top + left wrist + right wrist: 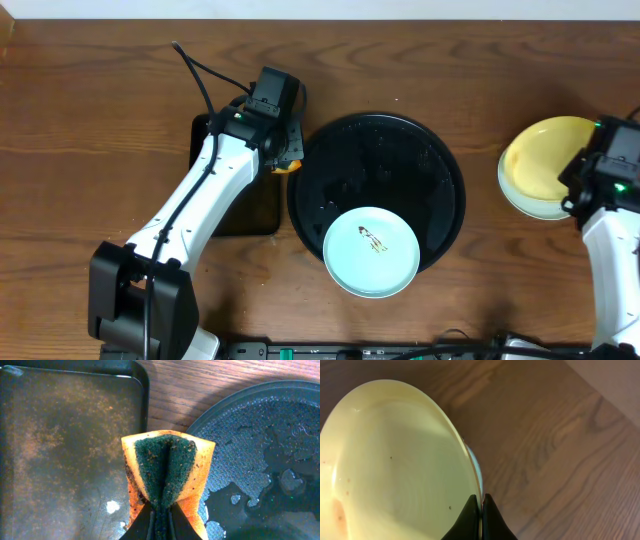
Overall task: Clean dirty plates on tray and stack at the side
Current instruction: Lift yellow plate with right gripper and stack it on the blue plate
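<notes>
The round black tray (330, 150) holds one mint-white plate (371, 252) with a brown smear, at its front edge. My left gripper (284, 160) is shut on an orange and green sponge (167, 467), folded, over the gap between the rectangular tray and the round tray (260, 425). My right gripper (590, 195) is shut on the rim of the pale yellow plate (548, 158), which lies over a mint-white plate (520, 203) on the table at the right. In the right wrist view the yellow plate (390, 460) fills the left, and the lower plate's edge (476, 467) peeks out.
The rectangular black tray (240, 215) lies left of the round tray, under my left arm; it shows wet and speckled in the left wrist view (60, 445). Water patches lie on the round tray. Wood table surrounds everything.
</notes>
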`<state>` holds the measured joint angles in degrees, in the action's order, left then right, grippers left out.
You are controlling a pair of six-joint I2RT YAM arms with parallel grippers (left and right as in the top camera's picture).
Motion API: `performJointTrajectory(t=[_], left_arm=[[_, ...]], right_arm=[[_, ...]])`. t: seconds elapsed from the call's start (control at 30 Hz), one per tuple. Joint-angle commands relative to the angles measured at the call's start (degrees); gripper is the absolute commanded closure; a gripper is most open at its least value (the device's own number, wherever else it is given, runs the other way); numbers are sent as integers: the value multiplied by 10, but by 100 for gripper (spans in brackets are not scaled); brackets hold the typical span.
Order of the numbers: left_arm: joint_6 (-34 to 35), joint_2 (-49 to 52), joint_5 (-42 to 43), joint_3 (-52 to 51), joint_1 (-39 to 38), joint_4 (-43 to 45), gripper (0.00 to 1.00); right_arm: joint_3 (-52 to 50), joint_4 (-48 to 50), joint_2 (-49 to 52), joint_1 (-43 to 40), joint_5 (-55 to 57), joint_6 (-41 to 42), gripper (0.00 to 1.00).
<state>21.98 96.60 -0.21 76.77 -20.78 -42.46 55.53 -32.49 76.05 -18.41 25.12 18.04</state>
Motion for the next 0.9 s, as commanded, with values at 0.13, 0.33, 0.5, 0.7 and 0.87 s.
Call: performJointTrajectory(t=[0.13, 0.33, 0.5, 0.7, 0.87], left_arm=[[-12, -3, -7, 2, 3, -3, 92], [-12, -3, -7, 2, 3, -4, 92], [-12, -3, -7, 2, 3, -4, 92], [-12, -3, -7, 2, 3, -4, 92], [-12, -3, -7, 2, 3, -4, 92]], right_arm=[[-3, 27, 48, -48, -29, 23, 98], [-3, 62, 76, -50, -55, 23, 69], [-3, 71, 76, -50, -193, 22, 50], [-3, 40, 76, -28, -426, -8, 45], [-3, -57, 76, 35, -456, -26, 42]])
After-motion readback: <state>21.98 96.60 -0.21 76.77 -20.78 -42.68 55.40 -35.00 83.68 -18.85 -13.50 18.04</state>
